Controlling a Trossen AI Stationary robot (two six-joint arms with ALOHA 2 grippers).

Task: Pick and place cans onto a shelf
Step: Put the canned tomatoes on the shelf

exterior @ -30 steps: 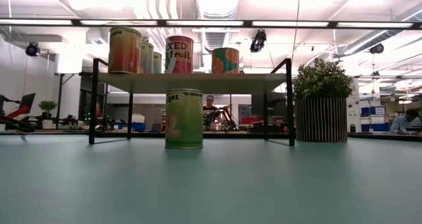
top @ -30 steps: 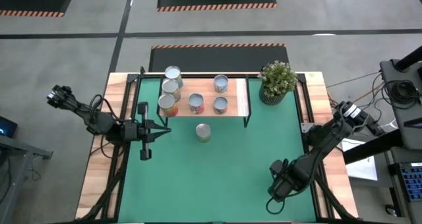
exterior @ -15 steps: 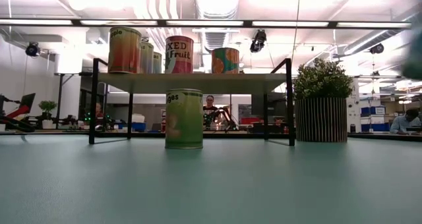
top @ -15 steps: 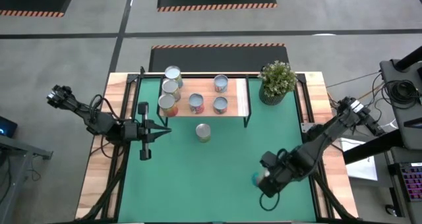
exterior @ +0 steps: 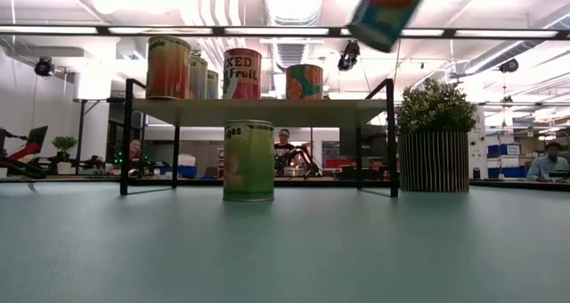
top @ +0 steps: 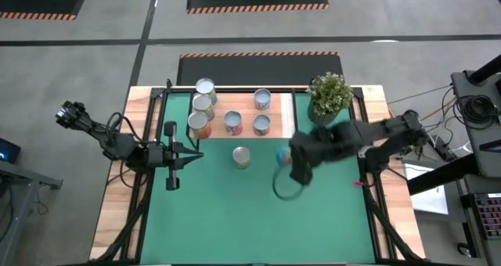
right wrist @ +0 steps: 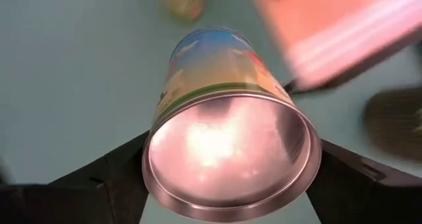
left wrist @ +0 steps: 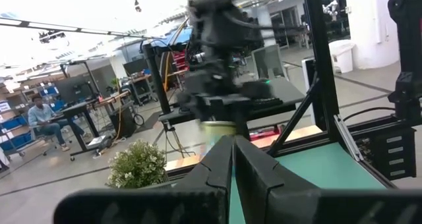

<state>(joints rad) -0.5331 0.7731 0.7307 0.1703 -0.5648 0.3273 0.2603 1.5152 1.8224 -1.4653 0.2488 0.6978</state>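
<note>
The right gripper [top: 291, 163] pinches a small blue and orange metal can [right wrist: 224, 118] between its two fingers, up in the air just in front of the low light-wood shelf on black legs [top: 285, 116]. Six cans stand on that shelf. A green can [top: 241, 156] stands just in front of it. The left gripper [top: 186, 156] waits near the shelf's left end, its fingers pressed together.

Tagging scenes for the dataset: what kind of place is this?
Most likely a robotics lab or workshop in an open industrial hall. Exposed ceiling ducts and strip lights run above, workbenches with people seated fill the background, and hazard-striped floor mats border the table with its green mat.
</note>
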